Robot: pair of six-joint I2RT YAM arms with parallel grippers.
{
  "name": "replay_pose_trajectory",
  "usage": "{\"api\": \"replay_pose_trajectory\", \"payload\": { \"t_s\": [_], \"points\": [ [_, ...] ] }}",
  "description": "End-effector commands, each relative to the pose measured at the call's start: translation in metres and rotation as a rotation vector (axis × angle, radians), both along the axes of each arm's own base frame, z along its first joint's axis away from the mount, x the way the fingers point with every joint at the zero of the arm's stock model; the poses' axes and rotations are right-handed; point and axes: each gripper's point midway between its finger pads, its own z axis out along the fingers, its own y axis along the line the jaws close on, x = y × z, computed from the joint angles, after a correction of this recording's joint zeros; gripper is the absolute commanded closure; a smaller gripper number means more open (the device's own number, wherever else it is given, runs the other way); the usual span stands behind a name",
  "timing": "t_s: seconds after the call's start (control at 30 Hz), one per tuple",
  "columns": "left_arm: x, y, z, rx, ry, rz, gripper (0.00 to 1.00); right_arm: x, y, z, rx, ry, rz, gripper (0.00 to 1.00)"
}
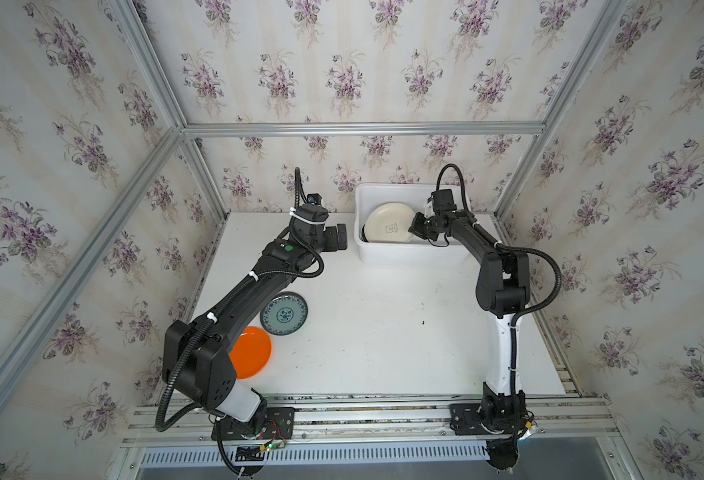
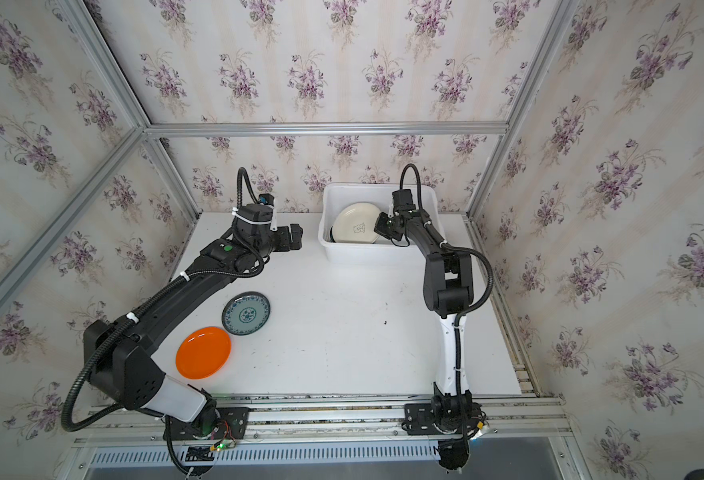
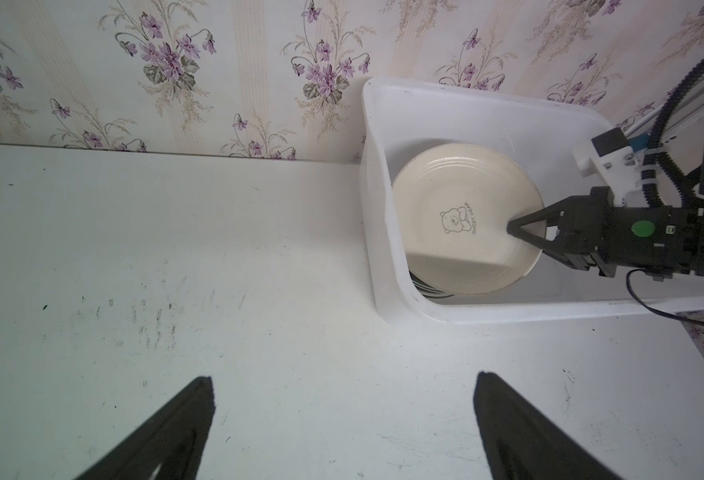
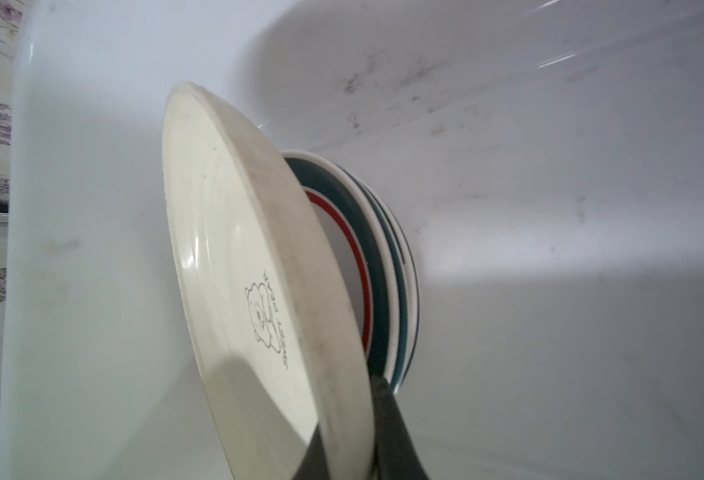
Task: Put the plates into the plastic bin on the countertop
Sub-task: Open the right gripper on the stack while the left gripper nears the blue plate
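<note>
Right jaws pinch the rim of a cream bear-print plate [image 1: 387, 224] inside the white plastic bin [image 1: 408, 257] at the back of the bench [image 1: 383, 340], as both top views show. The plate sits tilted over a dark-edged stack beneath it. Left jaws, at the end of the left arm [image 1: 254, 286], stand wide and empty, near the bin's outer wall but apart from it. Two plates lie flat on the bench beside that arm: a teal-patterned plate [image 1: 284, 313] and, closer to the front edge, an orange plate [image 2: 203, 352].

From the left wrist, the left jaws' dark fingertips [image 3: 188, 419] are spread far apart over bare, scuffed bench. Beyond them the right jaws are closed on the cream plate's edge, its "SWEET BEAR" print facing up, with thin rims of lower plates peeking out under it.

From the right wrist, the cream plate is clamped at its rim and held aslant. Behind it lies a white plate with dark green and red rings [image 4: 379, 270], more rims stacked below, all against the bin's scuffed wall.

The job looks well advanced. The cream plate is inside the bin and needs only letting go, while the teal and orange plates are not yet binned. How many plates make up the stack cannot be counted.
</note>
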Motion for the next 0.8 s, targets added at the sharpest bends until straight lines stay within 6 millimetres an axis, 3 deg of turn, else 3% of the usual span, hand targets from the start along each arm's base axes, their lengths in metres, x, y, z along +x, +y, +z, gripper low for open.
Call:
{"api": "replay_pose_trajectory", "payload": {
  "t_s": [0.0,0.07,0.17,0.27,0.37,0.47,0.63,0.77],
  "points": [
    [0.001,0.004,0.002,-0.005,-0.013,0.022,0.0,-0.007,-0.01,-0.015,-0.089,0.063,0.003,1.0],
    [0.001,0.004,0.002,-0.003,-0.013,0.021,0.0,-0.007,-0.012,-0.016,-0.107,0.071,-0.001,0.88],
    [0.001,0.004,0.001,0.005,-0.011,0.018,0.0,-0.008,-0.014,-0.012,-0.123,0.062,0.005,0.78],
    [0.0,0.006,0.001,0.012,-0.011,0.016,0.0,-0.008,-0.013,-0.004,-0.145,0.038,0.019,0.52],
    [-0.001,0.008,0.002,0.015,-0.015,0.018,0.0,-0.007,-0.011,0.007,-0.17,0.006,0.033,0.36],
    [-0.003,0.01,0.004,0.018,-0.021,0.026,0.0,-0.008,-0.01,0.016,-0.194,-0.017,0.043,0.26],
    [-0.008,0.018,0.0,0.039,-0.016,0.048,0.0,-0.009,-0.025,0.03,-0.322,-0.043,0.005,0.01],
    [-0.014,0.027,-0.009,0.058,0.007,0.068,0.0,-0.011,-0.039,0.043,-0.401,-0.062,-0.025,0.0]
  ]
}}
